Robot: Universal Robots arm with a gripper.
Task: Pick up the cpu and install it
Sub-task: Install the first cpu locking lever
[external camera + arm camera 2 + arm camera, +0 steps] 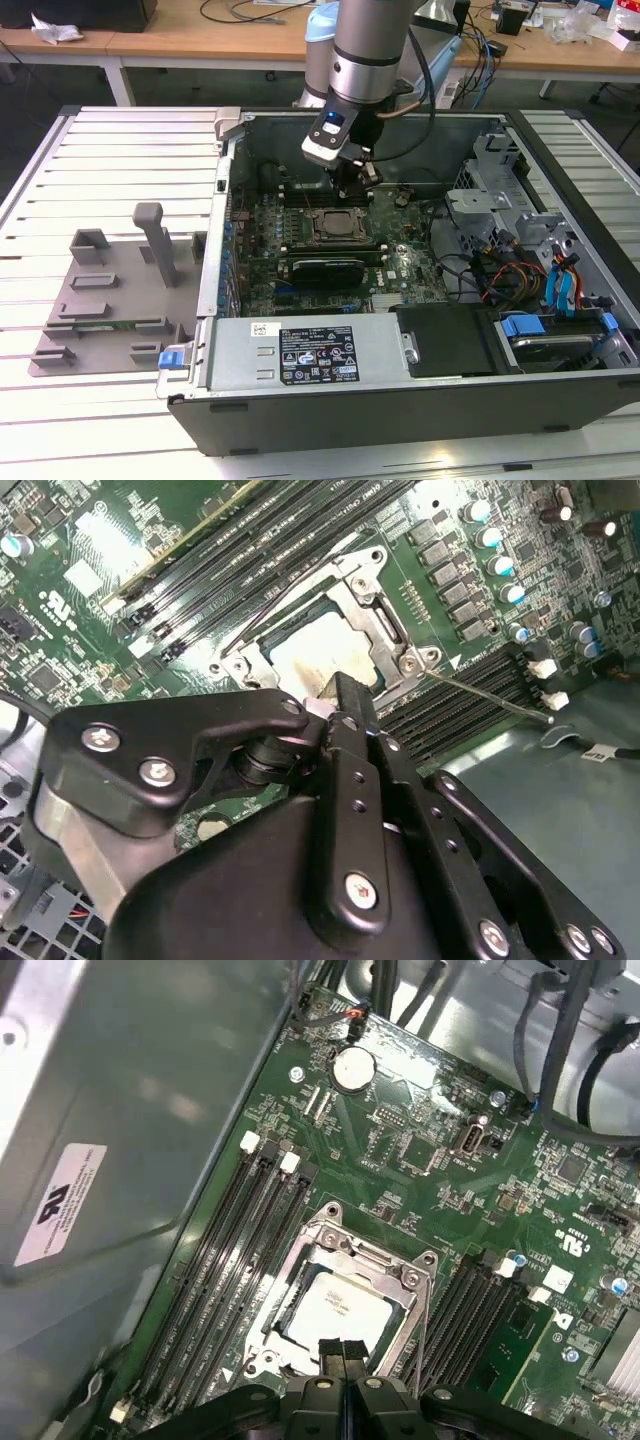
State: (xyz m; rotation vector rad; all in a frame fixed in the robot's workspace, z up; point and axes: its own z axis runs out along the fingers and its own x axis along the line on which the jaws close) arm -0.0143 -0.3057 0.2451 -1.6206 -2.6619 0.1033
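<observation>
The cpu is a pale silvery square lying flat inside the open socket frame on the green motherboard. The second wrist view shows the cpu too, partly covered by my fingers. My gripper hovers just above the cpu's near edge, its two black fingertips pressed together with nothing between them. In the exterior view the gripper hangs inside the open computer case, just behind the socket.
Black memory slots flank the socket on both sides. The case wall rises at the exterior view's left, with a grey fixture plate beyond it. Cables and a drive cage crowd the right; the power supply is in front.
</observation>
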